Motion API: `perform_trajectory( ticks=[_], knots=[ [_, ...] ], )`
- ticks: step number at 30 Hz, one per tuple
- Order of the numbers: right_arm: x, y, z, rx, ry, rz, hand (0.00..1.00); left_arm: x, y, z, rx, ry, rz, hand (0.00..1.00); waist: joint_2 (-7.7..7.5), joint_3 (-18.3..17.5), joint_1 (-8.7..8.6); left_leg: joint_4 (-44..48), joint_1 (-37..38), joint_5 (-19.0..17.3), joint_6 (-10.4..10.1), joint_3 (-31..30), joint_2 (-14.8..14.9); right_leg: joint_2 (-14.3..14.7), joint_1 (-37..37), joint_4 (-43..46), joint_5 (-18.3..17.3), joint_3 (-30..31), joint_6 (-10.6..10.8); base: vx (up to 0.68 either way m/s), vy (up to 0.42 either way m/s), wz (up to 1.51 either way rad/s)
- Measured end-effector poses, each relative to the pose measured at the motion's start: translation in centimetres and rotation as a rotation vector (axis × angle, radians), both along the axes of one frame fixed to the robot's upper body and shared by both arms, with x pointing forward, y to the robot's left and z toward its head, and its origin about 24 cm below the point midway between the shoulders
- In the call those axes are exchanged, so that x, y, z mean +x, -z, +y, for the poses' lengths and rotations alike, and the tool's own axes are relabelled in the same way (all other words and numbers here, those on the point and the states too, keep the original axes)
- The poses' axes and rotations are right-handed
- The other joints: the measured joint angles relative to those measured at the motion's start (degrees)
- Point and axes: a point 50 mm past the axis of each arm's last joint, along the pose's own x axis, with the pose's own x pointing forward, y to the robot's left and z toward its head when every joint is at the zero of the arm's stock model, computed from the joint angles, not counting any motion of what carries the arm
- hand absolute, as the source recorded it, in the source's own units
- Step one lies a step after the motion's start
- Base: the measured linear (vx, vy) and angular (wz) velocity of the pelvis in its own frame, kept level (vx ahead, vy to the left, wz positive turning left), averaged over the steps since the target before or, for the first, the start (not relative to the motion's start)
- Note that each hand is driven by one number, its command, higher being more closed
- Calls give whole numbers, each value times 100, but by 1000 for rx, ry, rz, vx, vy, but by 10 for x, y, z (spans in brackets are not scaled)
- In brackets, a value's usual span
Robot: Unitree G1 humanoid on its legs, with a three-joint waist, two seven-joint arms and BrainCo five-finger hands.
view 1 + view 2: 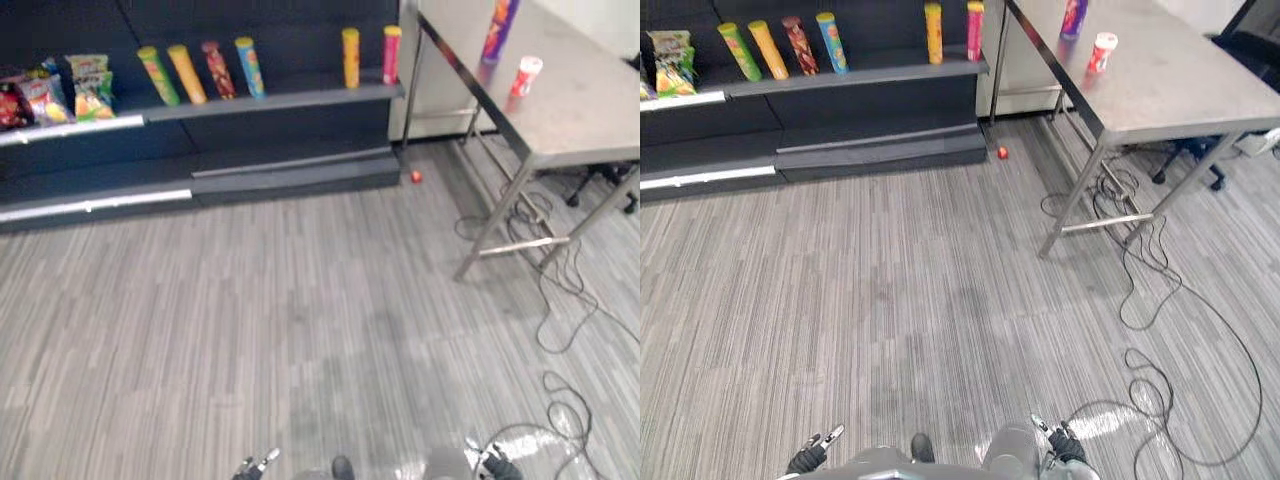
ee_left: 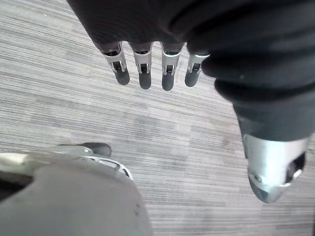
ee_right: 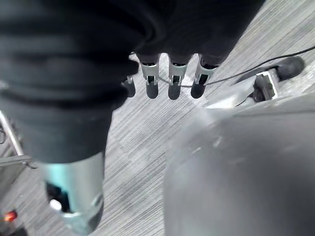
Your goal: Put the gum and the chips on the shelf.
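The task is at its very start, by the look of it: nothing is picked up yet. The wood-grain floor (image 1: pixel 300 320) lies wide between the robot and the furniture. The dark shelf (image 1: pixel 300 100) stands far ahead to the left, and the steel counter (image 1: pixel 580 100) is far ahead to the right.

The left hand (image 2: pixel 144 73) and the right hand (image 3: pixel 172 81) hang low by the robot's sides. The fingers of both are straight and loose, and they hold nothing.

The shelf's upper ledge carries a row of upright chip tubes: green (image 1: pixel 158 75), orange (image 1: pixel 187 73), red (image 1: pixel 217 69) and blue (image 1: pixel 249 67) together. A yellow one (image 1: pixel 350 57) and a pink one (image 1: pixel 391 54) stand further right. Snack bags (image 1: pixel 90 88) sit on the ledge at the far left.

On the counter, a purple tube of chips (image 1: pixel 499 30) stands near the back. A small red and white gum tub (image 1: pixel 526 76) is close beside it. These two seem to be the things to move.

A tiny red thing (image 1: pixel 416 177) lies on the floor by the shelf's right end; what it is cannot be told.

The next move calls for walking to the counter until both things come within reach. After that, one hand has to close round the tube or the tub.
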Motion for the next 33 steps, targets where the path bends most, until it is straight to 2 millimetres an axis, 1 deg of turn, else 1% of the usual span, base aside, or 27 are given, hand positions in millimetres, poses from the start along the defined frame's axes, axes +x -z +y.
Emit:
perform_trajectory(
  ticks=[1, 2, 4, 5, 6, 8, 9, 10, 11, 12, 13, 14, 15, 16, 17, 18, 19, 20, 21, 22, 23, 25, 26, 28, 29, 30, 33],
  knots=[
    [1, -1, -1, -5, -7, -2, 0, -1, 0, -1, -4, 2, 1, 0, 32, 9, -3, -85, 152, -23, -12, 3, 15, 46, -72, -4, -216, -188, -43, 269, 49, -6],
    [4, -2, -2, -10, -10, -17, 0, 0, 1, -3, -7, 4, 2, 0, 65, 17, -16, -189, 354, -106, -48, 28, 60, 162, -241, -229, -466, -484, -16, 224, 21, -7],
    [8, -3, -1, -9, -14, -27, 0, 0, 1, -3, -12, -7, 1, 0, 64, 56, -44, -219, 534, -277, -111, 48, 146, 439, -492, -1136, -544, -714, -28, 234, -49, -2],
    [6, -2, 0, -8, -18, -21, 0, -1, 1, -4, -17, -11, 3, 0, 99, 81, -90, -189, 588, -404, -222, 25, 275, 743, -530, -2483, -403, -725, 130, 227, -120, 6],
    [6, -2, 1, -6, -18, -19, 0, -1, 1, -4, -18, -16, 3, 0, 96, 84, -98, -170, 592, -451, -272, -1, 310, 828, -519, -3095, -283, -704, 217, 312, -185, 14],
    [-6, 2, 3, 4, -9, 17, 0, -1, 1, -2, -17, -33, -1, 0, 46, 87, -98, -97, 659, -624, -449, -105, 354, 895, -493, -4665, 284, -589, 268, 354, -209, 32],
    [-20, 6, 9, 23, 2, 54, 0, -3, 1, 0, -15, -56, 0, 0, -23, 107, -121, -98, 786, -804, -634, -292, 377, 821, -438, -5273, 461, -417, 365, 395, -246, 54],
    [-24, 7, 9, 26, 15, 63, 0, -4, 1, 0, -17, -68, 0, 0, -34, 114, -123, -98, 857, -893, -703, -381, 404, 790, -440, -5146, 618, -402, 338, 496, -327, 57],
    [-26, 7, 6, 21, 19, 70, 0, -4, 2, -5, -36, -95, 0, 0, 0, 141, -121, -81, 957, -1023, -791, -443, 563, 856, -527, -4771, 853, -418, 272, 461, -319, 48],
    [-30, 6, 0, 6, 23, 78, 0, -4, 3, -11, -57, -114, -2, 0, 209, 58, -130, -82, 990, -1051, -871, -578, 755, 966, -690, -4295, 825, -510, 231, 484, -306, 40],
    [-29, 5, -3, -2, 22, 78, 0, -3, 4, -15, -68, -117, -3, 0, 271, 21, -108, -66, 987, -1006, -897, -614, 835, 1025, -775, -4097, 709, -542, 57, 499, -316, 33],
    [-19, 3, -4, -11, 18, 56, 0, -2, 4, -19, -79, -126, -12, 0, 330, 19, -102, 72, 898, -829, -1002, -733, 979, 1078, -848, -3854, 468, -643, -161, 391, -262, 16],
    [-16, 3, -5, -14, 15, 49, 0, -2, 4, -19, -78, -127, -13, 0, 345, 9, -115, 162, 854, -711, -1038, -844, 1014, 1080, -853, -3762, 353, -689, -202, 580, -411, 28],
    [-16, 2, -5, -17, 2, 47, 0, 1, 3, -19, -81, -124, -18, 0, 340, -16, -122, 459, 707, -443, -1093, -1028, 1081, 1054, -817, -3573, 94, -810, -237, 479, -337, 31],
    [-16, 2, -5, -16, 0, 46, 0, 2, 3, -19, -79, -122, -22, 0, 333, -19, -118, 654, 628, -345, -1135, -1093, 1111, 1056, -772, -3524, -9, -846, -254, 478, -317, 37],
    [-17, 3, -4, -14, -4, 49, 0, 4, 3, -18, -78, -120, -27, 0, 327, -16, -115, 1118, 435, -202, -1265, -1227, 1167, 1056, -665, -3488, -156, -922, -284, 407, -267, 35],
    [-20, 3, -6, -16, -5, 62, 0, 6, 2, -16, -76, -122, -33, 0, 315, -6, -116, 2159, 18, 176, -1589, -1433, 1241, 1066, -387, -3497, -359, -1006, -340, 386, -247, 31],
    [-21, 4, -5, -13, -8, 68, 0, 5, 2, -15, -77, -132, -35, 0, 238, 41, -103, 2807, -226, 539, -1786, -1483, 1287, 1065, -199, -3513, -452, -1024, -412, 449, -252, 17],
    [-21, 4, -4, -11, -15, 70, 0, 5, 2, -15, -76, -134, -37, 0, 245, 40, -97, 3215, -357, 713, -1878, -1462, 1331, 1064, -76, -3532, -513, -1037, -453, 368, -143, -2],
    [-20, 4, -4, -14, -24, 68, 0, 5, 2, -15, -84, -153, -42, 0, 270, 47, -104, 3918, -657, 621, -1926, -1278, 1427, 1087, 173, -3596, -607, -1055, -520, 412, -129, -1],
    [-19, 4, -4, -10, -15, 60, 0, 6, 2, -13, -81, -159, -49, 0, 270, 49, -121, 4315, -943, 404, -1799, -988, 1480, 1090, 432, -3745, -666, -1069, -543, 327, -77, 3],
    [-20, 4, -4, -6, 1, 62, 0, 9, 0, -13, -78, -161, -67, 0, 264, 52, -97, 4466, -1299, 59, -1548, -663, 1477, 1084, 771, -4002, -699, -1087, -509, 239, -28, 12],
    [-22, 4, -5, -2, 16, 63, 0, 11, -1, -12, -75, -161, -79, 0, 264, 52, -91, 4384, -1585, -144, -1405, -471, 1451, 1068, 966, -4132, -729, -1102, -459, 306, 47, 11],
    [-20, 4, -5, -6, 19, 59, 0, 12, -2, -11, -70, -160, -95, 0, 258, 56, -79, 3736, -1923, -277, -1284, -281, 1349, 1013, 1189, -4245, -813, -1097, -329, 269, 99, -2],
    [-18, 3, -5, -8, 14, 52, 0, 13, -2, -10, -69, -160, -99, 0, 250, 60, -77, 2990, -2032, -239, -1210, -188, 1260, 958, 1316, -4302, -871, -1087, -233, 266, 182, -13],
    [-17, 2, -5, -13, -4, 40, 0, 14, -3, -10, -65, -159, -104, 0, 239, 65, -79, 1822, -2102, -26, -1069, -204, 1106, 858, 1430, -4305, -978, -1049, -67, 317, 230, -15],
    [-14, 1, -5, -21, -69, 31, 0, 9, -2, -10, -63, -164, -94, 0, 249, 68, -53, 462, -2188, 465, -1136, -468, 1106, 800, 1650, -4329, -1149, -786, 201, 319, 278, -38]
  ],
)
